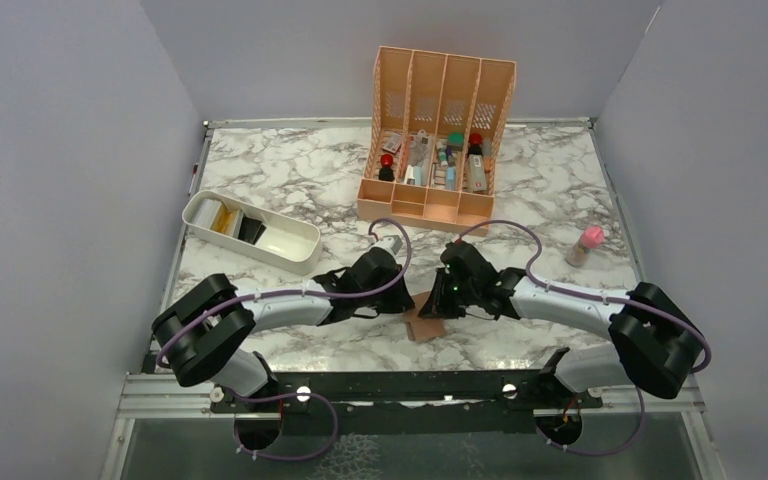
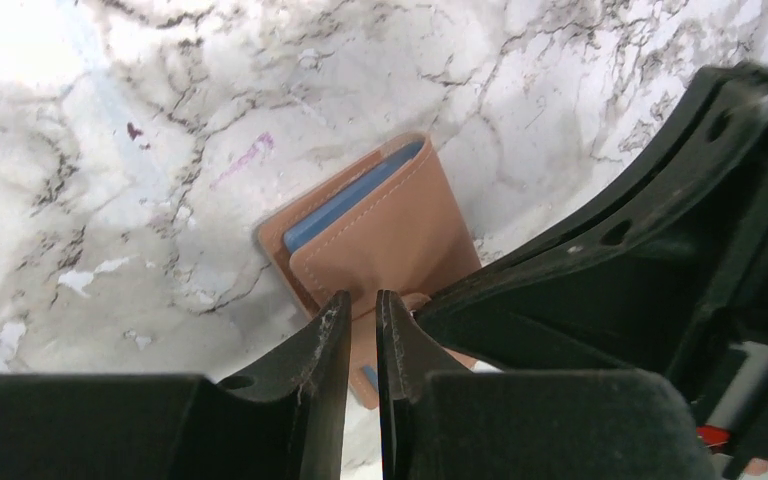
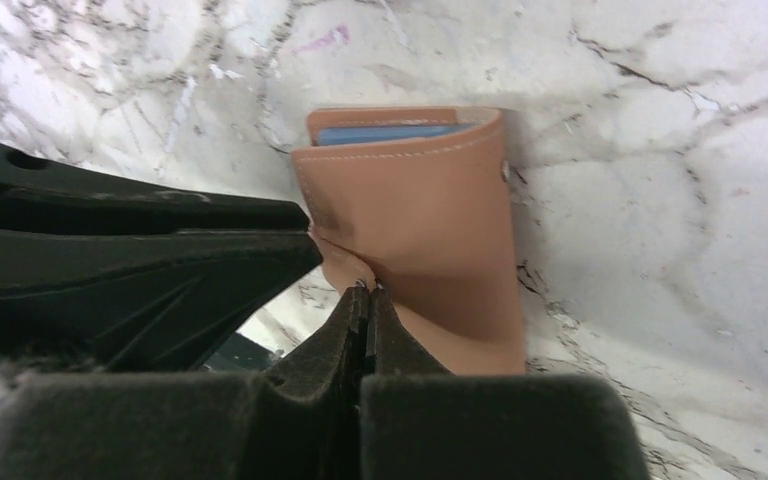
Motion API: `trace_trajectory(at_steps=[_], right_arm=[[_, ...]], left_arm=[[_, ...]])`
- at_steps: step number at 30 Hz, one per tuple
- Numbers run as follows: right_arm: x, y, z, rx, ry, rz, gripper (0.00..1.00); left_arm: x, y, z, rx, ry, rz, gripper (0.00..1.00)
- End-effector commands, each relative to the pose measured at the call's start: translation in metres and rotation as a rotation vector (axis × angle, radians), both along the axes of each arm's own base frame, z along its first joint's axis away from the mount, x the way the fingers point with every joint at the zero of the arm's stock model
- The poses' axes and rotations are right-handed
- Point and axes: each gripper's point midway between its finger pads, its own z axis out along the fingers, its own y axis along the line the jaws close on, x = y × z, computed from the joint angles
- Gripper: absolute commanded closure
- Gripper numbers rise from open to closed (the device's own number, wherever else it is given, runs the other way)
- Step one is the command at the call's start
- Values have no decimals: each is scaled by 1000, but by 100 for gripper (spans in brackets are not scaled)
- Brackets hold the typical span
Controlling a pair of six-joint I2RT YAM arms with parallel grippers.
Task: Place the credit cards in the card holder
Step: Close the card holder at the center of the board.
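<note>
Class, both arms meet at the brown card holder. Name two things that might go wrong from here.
The right jaws are shut on just the tab edge of the card holder; thin leather may slip free. The left jaws sit right beside them over the same end, so the arms might collide or drag it across the marble table.

My left gripper (image 1: 406, 296) and my right gripper (image 1: 437, 303) meet tip to tip over the brown card holder (image 1: 424, 326), which lies near the middle of the near edge of the marble tabletop (image 1: 290, 170). The fingers of the right one are shut; from up here I cannot tell how those of the left one stand. A white tray (image 1: 291, 241) sits by the left edge. A peach organizer (image 1: 393, 82) stands at the far edge, and a pink-capped bottle (image 1: 587, 245) stands near the right edge.
</note>
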Motion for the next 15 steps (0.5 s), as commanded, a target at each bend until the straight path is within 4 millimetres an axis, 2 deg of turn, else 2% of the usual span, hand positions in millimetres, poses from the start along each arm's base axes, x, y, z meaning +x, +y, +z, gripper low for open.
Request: trace_trajectory(at_steps=[1, 15], right_arm=[[-12, -9, -10, -25, 38, -11, 99], [-14, -28, -34, -119, 49, -51, 99]], left_arm=[[11, -5, 0, 23, -26, 6, 81], [9, -1, -19, 69, 2, 6, 82]])
